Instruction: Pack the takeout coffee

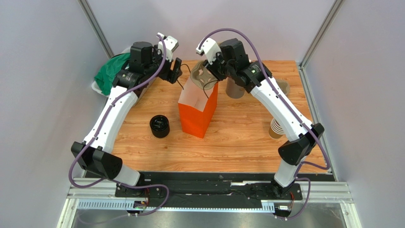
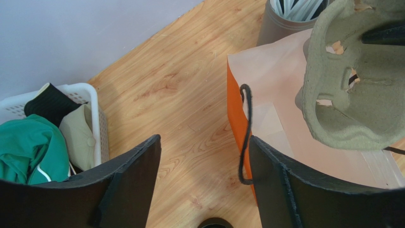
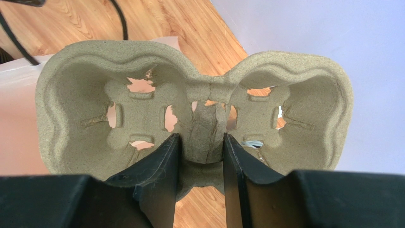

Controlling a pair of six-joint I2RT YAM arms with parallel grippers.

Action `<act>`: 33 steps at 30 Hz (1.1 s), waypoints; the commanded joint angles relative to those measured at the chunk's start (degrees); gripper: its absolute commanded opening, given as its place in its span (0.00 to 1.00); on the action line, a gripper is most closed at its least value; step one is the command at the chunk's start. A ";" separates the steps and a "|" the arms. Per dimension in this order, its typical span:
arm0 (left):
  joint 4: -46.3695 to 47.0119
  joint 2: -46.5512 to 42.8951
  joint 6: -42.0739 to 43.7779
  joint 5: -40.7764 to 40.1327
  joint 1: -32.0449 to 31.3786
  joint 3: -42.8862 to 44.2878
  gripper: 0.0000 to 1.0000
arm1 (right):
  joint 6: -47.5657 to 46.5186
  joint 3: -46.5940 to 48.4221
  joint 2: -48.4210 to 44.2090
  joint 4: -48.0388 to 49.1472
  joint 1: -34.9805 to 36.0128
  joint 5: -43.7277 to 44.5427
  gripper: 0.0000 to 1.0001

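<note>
Wood-grain tabletop [image 1: 237, 142] with pale grey walls on three sides; both arms reach to its far half.

Right gripper [image 3: 199, 142]: jaws pressed onto the central rib of a moulded-pulp two-cup carrier [image 3: 95, 95], which hangs tilted over the open mouth of an orange paper bag [image 1: 197, 114]. In the left wrist view the carrier sits above the bag's pale interior, its open top towards the camera.

Left gripper [image 2: 204, 147]: fingers spread and holding nothing, hovering beside the bag's left rim. The bag's black cord handle [image 2: 245, 137] hangs just beside the finger on the bag side; whether they touch cannot be told.

The bag stands upright at mid-table. Behind its right corner stands a grey cup of white straws [image 2: 275, 28]. The takeout coffee shows from above only as its round black lid [image 1: 159, 125], standing on the wood left of the bag and apart from it, clear of both grippers. A stack of tan cups [image 1: 275, 128] stands near the right edge. A white basket [image 2: 90, 95] of green cloth [image 2: 28, 147] occupies the far left corner.
</note>
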 commanded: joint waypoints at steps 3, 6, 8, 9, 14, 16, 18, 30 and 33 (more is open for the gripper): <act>2.07 -0.97 -1.02 2.36 0.55 -1.20 0.67 | -2.81 -1.61 -3.10 0.79 3.74 3.30 0.24; 2.16 -0.88 -1.27 2.53 0.90 -1.28 0.65 | -3.08 -1.78 -3.45 2.90 4.10 6.73 0.24; 2.24 -1.23 -1.54 3.06 0.99 -1.46 0.64 | -3.08 -1.78 -3.80 5.27 4.19 9.28 0.24; 2.25 -1.32 -1.72 3.23 0.99 -1.55 0.64 | -3.43 -1.17 -3.81 5.45 4.10 9.63 0.24; 2.51 -1.85 -2.16 3.23 1.17 -2.34 0.62 | -3.52 1.03 -4.24 6.32 4.10 12.36 0.24; 2.69 -1.94 -2.42 3.41 1.25 -2.69 0.59 | -3.26 0.50 -4.86 7.81 4.10 14.37 0.24; 2.69 -2.20 -2.59 3.32 1.25 -2.86 0.58 | -3.08 0.24 -5.21 8.87 4.10 15.96 0.24; 3.12 -3.17 -3.47 3.85 1.25 -3.92 0.55 | 2.02 1.56 -4.77 8.61 6.56 19.13 0.23; 3.39 -2.90 -4.00 3.94 1.25 -4.01 0.56 | 4.30 1.12 -4.69 8.26 7.61 18.78 0.23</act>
